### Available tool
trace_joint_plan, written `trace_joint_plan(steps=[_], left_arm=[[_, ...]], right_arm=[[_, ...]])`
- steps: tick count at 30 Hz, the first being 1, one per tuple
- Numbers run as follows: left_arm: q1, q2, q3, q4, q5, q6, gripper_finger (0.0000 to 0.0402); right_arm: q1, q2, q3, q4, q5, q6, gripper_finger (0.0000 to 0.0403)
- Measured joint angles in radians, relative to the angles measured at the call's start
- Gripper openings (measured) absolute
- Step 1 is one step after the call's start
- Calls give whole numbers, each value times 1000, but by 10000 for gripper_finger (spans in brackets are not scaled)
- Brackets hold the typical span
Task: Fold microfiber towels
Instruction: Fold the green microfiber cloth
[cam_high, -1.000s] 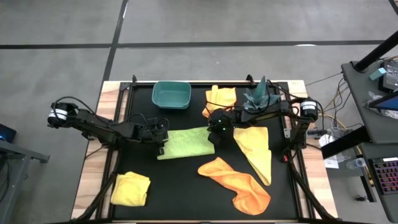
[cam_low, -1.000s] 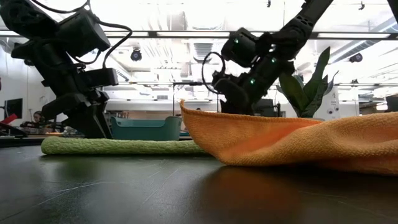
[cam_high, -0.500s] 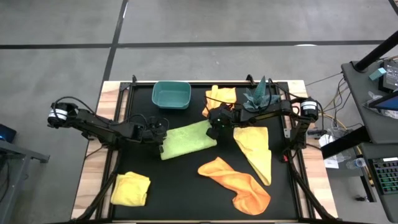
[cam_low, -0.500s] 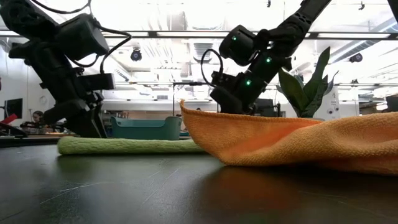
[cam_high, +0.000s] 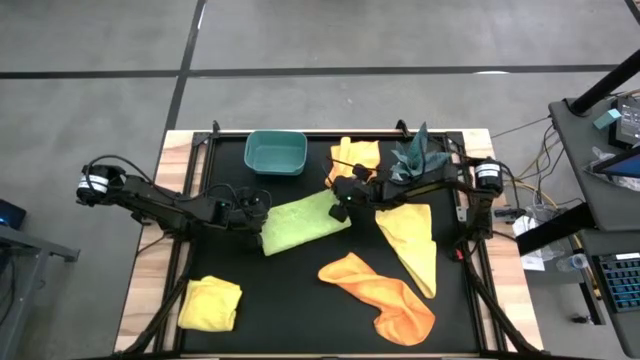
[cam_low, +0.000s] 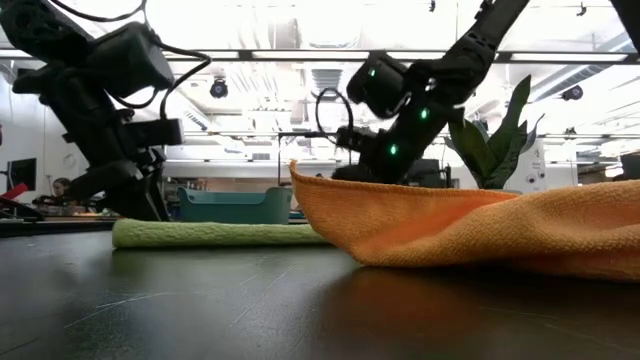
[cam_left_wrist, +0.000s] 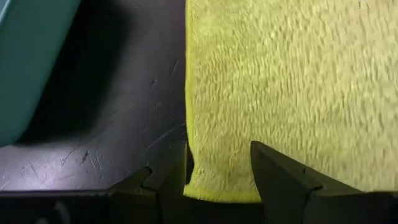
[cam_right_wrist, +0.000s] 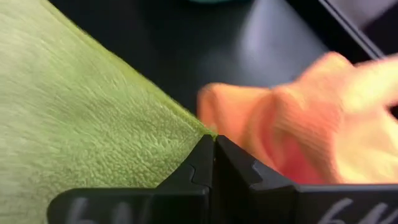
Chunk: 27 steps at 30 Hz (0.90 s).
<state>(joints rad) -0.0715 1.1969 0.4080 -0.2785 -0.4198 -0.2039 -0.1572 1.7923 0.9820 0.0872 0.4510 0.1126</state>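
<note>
In the middle of the high view the lime green towel (cam_high: 305, 221) is seen lying flat on the black table (cam_high: 290, 300), a little tilted, between the two arms. The left claw (cam_high: 258, 218) is placed at the towel's left end, and its fingers (cam_left_wrist: 273, 177) are held partly apart around the cloth's edge, one on each side of it. The right claw (cam_high: 341, 203) is placed at the towel's upper right corner and is shut tight on that corner (this is clear in the right wrist view, where the green corner ends exactly at the closed tips).

The cloth is judged to be light, soft and without any stiffness, so it will sag and wrinkle when it is lifted. It is not fragile, and its rough pile should not slip easily from a pinch. The best hold is judged to be at the corners or along one edge, so that one half can be laid over the other.

The other towels are not touched: a yellow towel (cam_high: 408, 245) and an orange towel (cam_high: 382, 291) at the lower right, a folded yellow one (cam_high: 210, 303) at the lower left, another at the top centre (cam_high: 356, 156).
</note>
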Motion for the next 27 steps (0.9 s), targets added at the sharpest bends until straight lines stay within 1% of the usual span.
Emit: trace_joint_plan(steps=[2, 4, 14, 17, 22, 25, 27], left_arm=[[0, 0, 0, -2, 0, 0, 163], [0, 0, 0, -2, 0, -1, 163], [0, 0, 0, -2, 0, -1, 163], [0, 0, 4, -2, 0, -1, 163], [0, -1, 27, -1, 16, 0, 163], [0, -1, 40, 4, 27, -1, 163], [0, -1, 41, 37, 39, -1, 163]], right_arm=[[4, 15, 0, 0, 62, 5, 8], [8, 18, -1, 2, 97, 6, 8], [9, 18, 0, 0, 91, 0, 13], [9, 16, 0, 0, 91, 0, 29], [9, -16, 0, -7, 90, 2, 71], [9, -49, 5, -51, 89, 7, 96], [9, -72, 20, -93, 87, 9, 109]])
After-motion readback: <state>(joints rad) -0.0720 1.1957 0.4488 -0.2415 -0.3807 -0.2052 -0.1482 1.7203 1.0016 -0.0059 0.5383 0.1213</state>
